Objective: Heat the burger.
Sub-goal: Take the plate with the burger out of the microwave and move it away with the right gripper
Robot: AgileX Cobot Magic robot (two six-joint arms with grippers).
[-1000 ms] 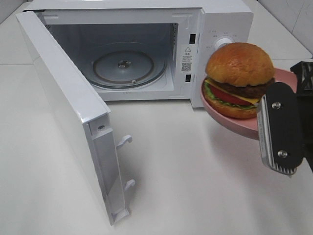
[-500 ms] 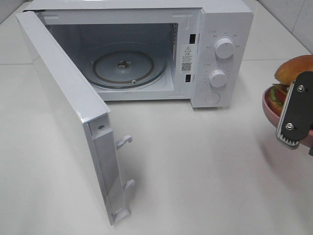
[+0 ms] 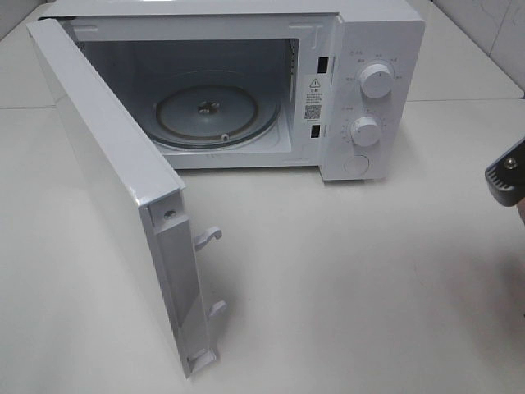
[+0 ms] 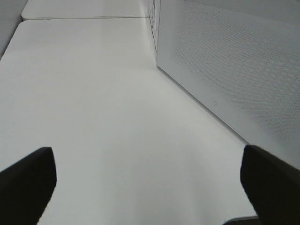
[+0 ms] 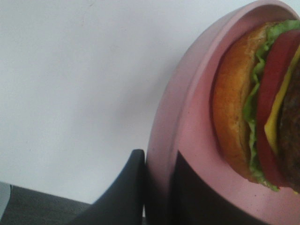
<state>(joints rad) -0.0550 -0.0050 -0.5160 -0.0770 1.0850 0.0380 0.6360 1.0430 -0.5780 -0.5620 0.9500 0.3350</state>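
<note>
Burger (image 5: pixel 255 103) sits on the pink plate (image 5: pixel 187 140) that the right pincer (image 5: pixel 157 187) pinches by its rim, so keep the plate flat and slide it slowly onto the glass tray (image 3: pixel 217 111) inside the open microwave (image 3: pixel 361 49), while the left pincer (image 4: pixel 145 185) waits wide open over the worktop (image 4: pixel 93 103).

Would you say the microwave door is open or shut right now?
Open. The door is swung wide to the left, exposing the empty glass turntable inside the microwave.
</note>
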